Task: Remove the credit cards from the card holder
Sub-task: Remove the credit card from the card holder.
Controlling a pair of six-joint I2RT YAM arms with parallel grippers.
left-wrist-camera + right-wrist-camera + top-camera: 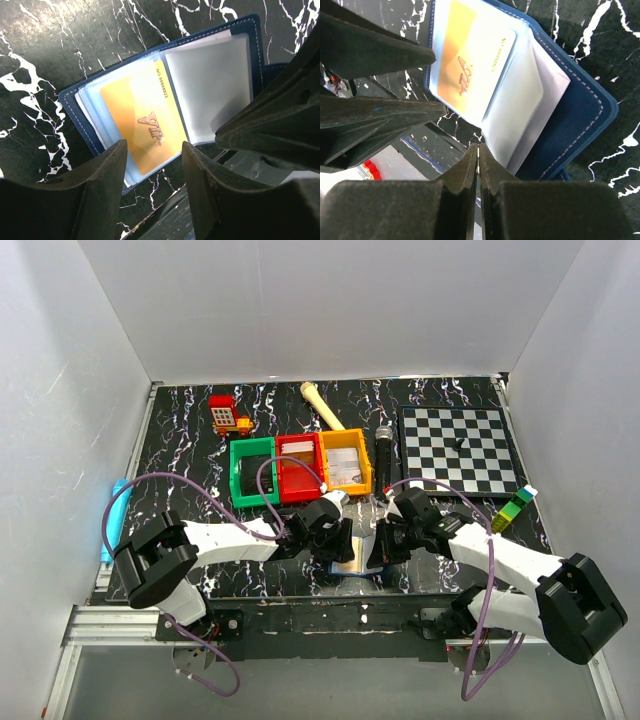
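Note:
The card holder (352, 566) lies open on the black marble table near its front edge, between my two grippers. Its navy cover (75, 107) frames clear sleeves. A yellow "VIP" credit card (145, 120) sits inside a sleeve and also shows in the right wrist view (465, 65). A pale sheet or card (555, 80) shows behind the sleeves. My left gripper (152, 150) is open and empty, with its fingers either side of the yellow card's near end. My right gripper (478, 146) is shut, with its tips at the corner of a clear sleeve. The navy cover (580, 120) lies to their right.
Green (253, 472), red (299, 467) and orange (345, 462) bins stand behind the grippers. A black microphone (384, 455) and a chessboard (460, 450) are at the right. A red toy (228, 415) and a cream stick (322, 405) lie at the back. The table's front edge is just below the holder.

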